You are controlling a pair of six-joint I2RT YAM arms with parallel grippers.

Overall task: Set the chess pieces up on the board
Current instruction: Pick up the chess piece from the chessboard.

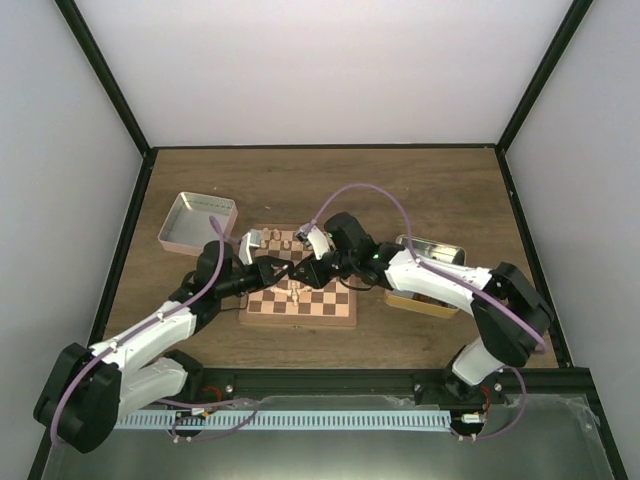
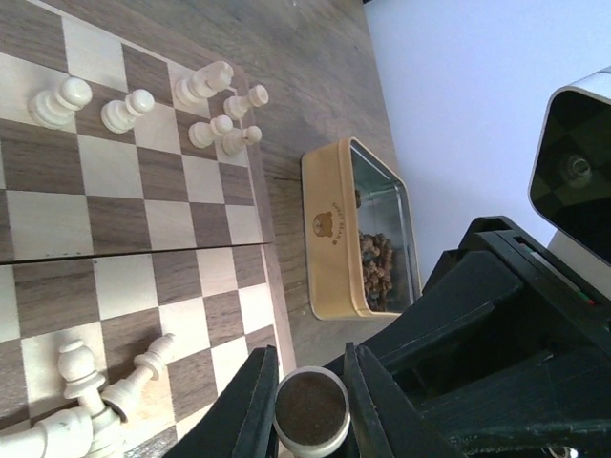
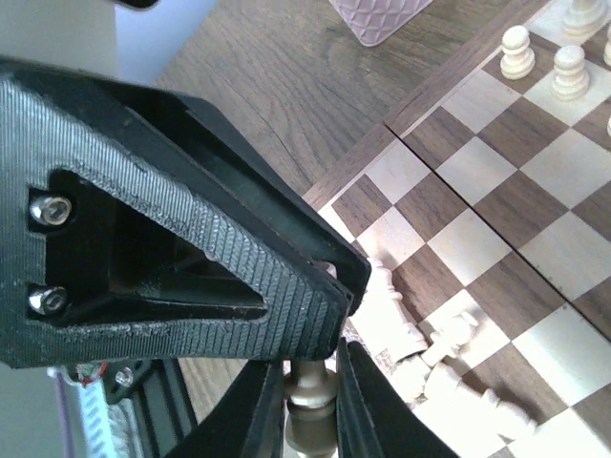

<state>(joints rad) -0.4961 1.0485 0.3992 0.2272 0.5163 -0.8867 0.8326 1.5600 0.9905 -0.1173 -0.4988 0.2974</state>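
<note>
The board (image 1: 332,306) lies in the middle of the table, with both grippers meeting above it. My left gripper (image 2: 307,374) is closed round the felt-bottomed round base of a pale chess piece (image 2: 310,412). My right gripper (image 3: 311,380) is shut on the neck of a pale chess piece (image 3: 311,405), right against the left gripper's black body; it looks like the same piece. In the top view the left gripper (image 1: 287,272) and right gripper (image 1: 306,271) touch tip to tip. Several pieces stand at the board's far edge (image 2: 129,107), and several lie toppled near the grippers (image 3: 449,367).
A pink shallow tray (image 1: 197,220) sits at the back left of the board. A yellow tin (image 2: 332,229) holding dark pieces (image 2: 377,265) sits right of the board, under the right arm. The board also shows in the right wrist view (image 3: 496,191).
</note>
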